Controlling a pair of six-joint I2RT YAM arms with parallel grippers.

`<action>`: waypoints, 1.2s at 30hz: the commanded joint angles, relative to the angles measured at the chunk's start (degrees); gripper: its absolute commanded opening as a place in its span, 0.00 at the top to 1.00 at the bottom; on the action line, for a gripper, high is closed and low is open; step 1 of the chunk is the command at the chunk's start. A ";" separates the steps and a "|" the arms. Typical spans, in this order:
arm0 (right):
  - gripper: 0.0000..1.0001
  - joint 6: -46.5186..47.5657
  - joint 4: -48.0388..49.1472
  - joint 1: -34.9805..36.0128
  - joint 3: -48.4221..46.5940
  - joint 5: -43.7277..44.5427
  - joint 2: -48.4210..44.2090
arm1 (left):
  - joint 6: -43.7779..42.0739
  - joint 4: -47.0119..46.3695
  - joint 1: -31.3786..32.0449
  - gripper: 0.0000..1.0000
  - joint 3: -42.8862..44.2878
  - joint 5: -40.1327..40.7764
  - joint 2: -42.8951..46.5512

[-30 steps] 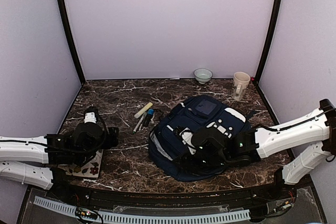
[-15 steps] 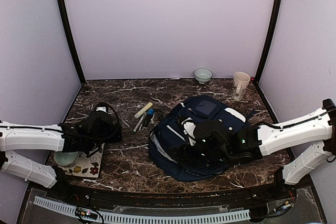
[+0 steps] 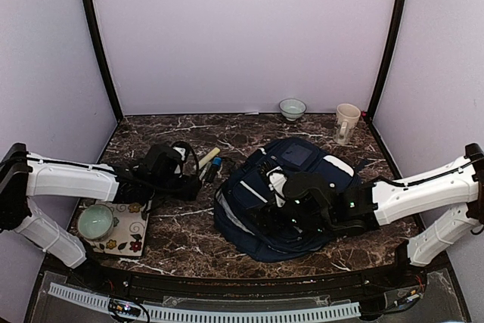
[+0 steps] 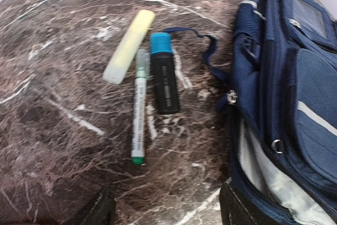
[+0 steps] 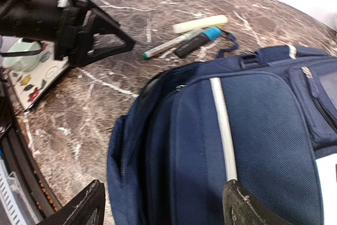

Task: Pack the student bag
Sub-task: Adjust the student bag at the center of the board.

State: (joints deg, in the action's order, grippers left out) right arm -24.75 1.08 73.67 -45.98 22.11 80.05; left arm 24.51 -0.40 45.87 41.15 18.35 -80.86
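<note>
Crockery sits nearest: a pale green bowl [image 3: 96,222] on a flowered mat [image 3: 128,241] at eight o'clock on the marble table [image 3: 181,236]. The student bag [image 3: 234,219] lies flat at about four o'clock from the table's centre, its zip parted along the left edge over pale lining. The right gripper [image 5: 164,204] hangs just above the bag's striped front, jaws wide apart and holding nothing. At nine o'clock from the bag the left gripper [image 4: 168,206] hovers over bare marble, also open and empty. Just beyond it, at the bag's ten o'clock, three pens lie side by side: a white pen with a green tip [image 4: 138,111], a black marker with a blue cap [image 4: 164,80] and a yellow highlighter [image 4: 129,46]. Farthest back, near the wall, a small bowl [image 3: 293,108] stands at twelve o'clock and a cream mug [image 3: 347,122] at one o'clock.
</note>
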 commanded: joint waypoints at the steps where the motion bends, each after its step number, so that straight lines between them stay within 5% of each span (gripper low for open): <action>1: 0.25 -6.19 -2.19 -1.15 1.32 9.77 -0.97 | -5.76 -8.18 -0.08 0.32 0.38 -13.11 -0.98; 7: 0.27 -20.49 -9.06 -2.55 6.81 15.57 -4.53 | -5.91 -9.02 -0.08 0.51 3.83 -20.51 -8.08; 10: 0.28 -24.97 -12.02 -3.62 9.78 16.65 -5.84 | -5.32 -13.80 -0.08 0.52 2.66 -27.56 -10.75; 16: 0.28 -23.09 -1.52 -9.21 17.05 5.15 -4.64 | -2.74 -21.24 0.25 0.68 0.13 -36.69 -17.44; 23: 0.29 -21.83 4.38 -14.42 18.64 0.99 1.29 | -2.18 -25.01 6.08 0.94 -1.53 -37.70 -20.33; 36: 0.30 -15.82 5.91 -22.63 16.77 -1.84 6.37 | -1.11 -22.96 24.40 1.00 -0.57 -32.79 -17.77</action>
State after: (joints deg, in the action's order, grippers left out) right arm -41.69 11.14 52.42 -29.47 25.17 83.66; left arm 23.64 -26.06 62.19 39.13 -7.05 -98.78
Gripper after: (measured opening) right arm 0.698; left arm 0.036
